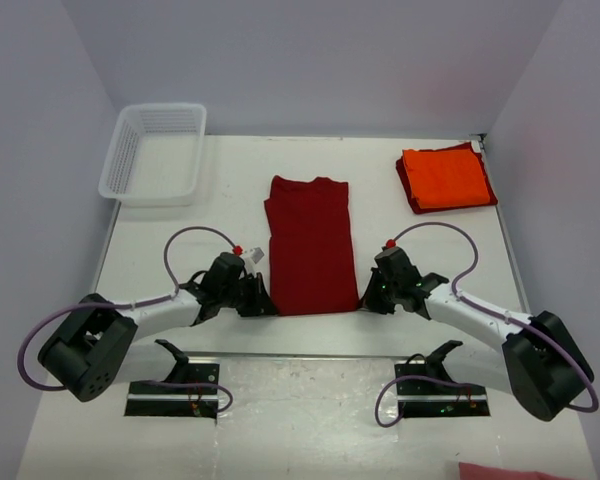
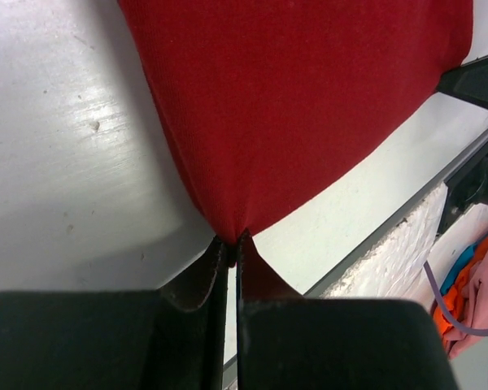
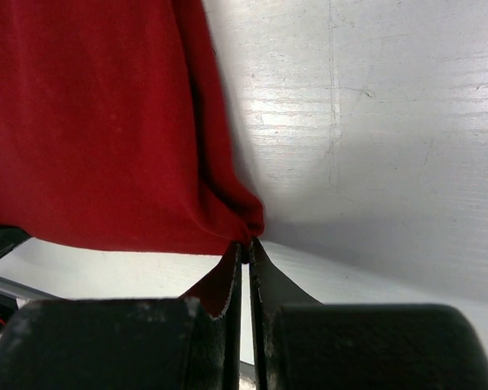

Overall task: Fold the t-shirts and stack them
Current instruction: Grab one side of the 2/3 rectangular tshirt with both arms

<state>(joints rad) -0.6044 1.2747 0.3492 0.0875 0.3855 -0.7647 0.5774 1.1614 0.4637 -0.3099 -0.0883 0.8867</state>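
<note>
A dark crimson red t-shirt lies in a long narrow strip in the middle of the table, collar at the far end. My left gripper is shut on its near left corner. My right gripper is shut on its near right corner. Both corners are pinched between the fingertips, just above the table. A folded bright orange t-shirt lies at the far right on top of another folded red cloth.
A white mesh basket stands at the far left. The table's near edge runs just behind the grippers. Pink and orange cloth lies below the table edge in the left wrist view.
</note>
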